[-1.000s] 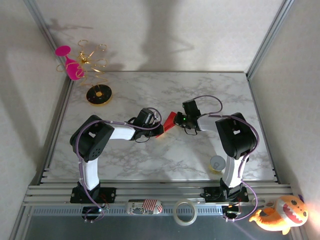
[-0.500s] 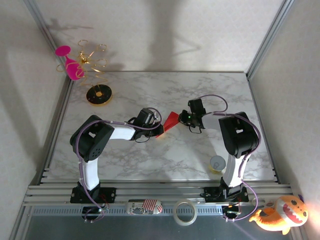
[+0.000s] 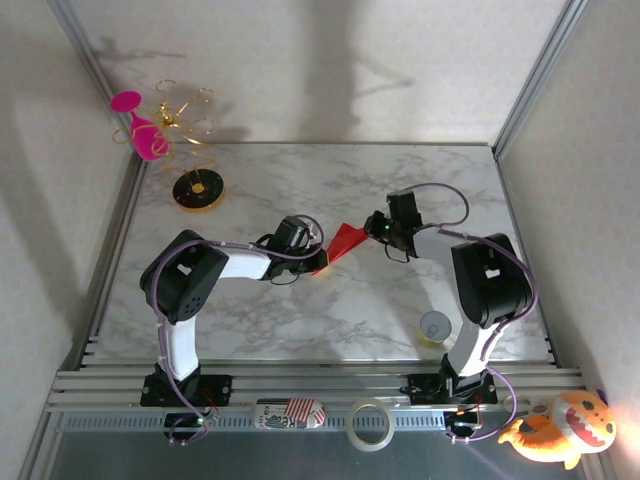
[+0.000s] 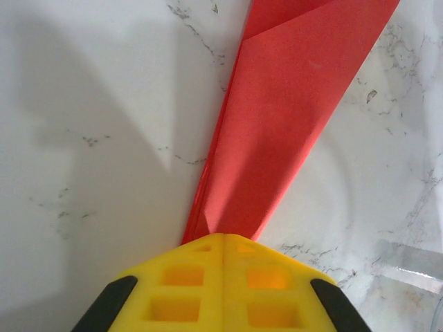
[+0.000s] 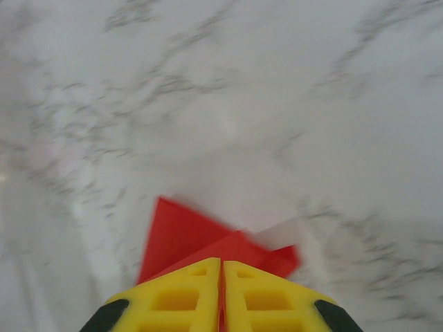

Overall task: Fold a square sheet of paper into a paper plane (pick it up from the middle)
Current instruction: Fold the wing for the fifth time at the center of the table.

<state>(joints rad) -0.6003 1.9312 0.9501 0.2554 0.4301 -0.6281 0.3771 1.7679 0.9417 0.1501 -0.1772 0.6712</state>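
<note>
Top external shows our left tool (image 3: 320, 260) and right tool (image 3: 373, 229) each pinching the thin red creased paper sheet (image 3: 346, 240) over the white marble desk (image 3: 300, 180); the right tool has swung back, so we judge the fold is spreading.

Yellow fingers (image 4: 173, 277) pinched on folded red paper (image 4: 291, 111), marble table (image 4: 90, 124).

This is a robot test cell in a lab. White panels (image 3: 330, 70) and aluminium frame posts (image 3: 532, 88) box in a marble-patterned table (image 3: 300, 180). Two arms (image 3: 185, 290) are bolted to a slotted aluminium rail (image 3: 320, 384). Props sit around: a gold glass rack (image 3: 192, 135) far beyond and left of the left claw (image 3: 320, 264), and a tape roll (image 3: 368, 424) and plush toy (image 3: 560, 428) well nearer than the right claw (image 3: 372, 230).
</note>
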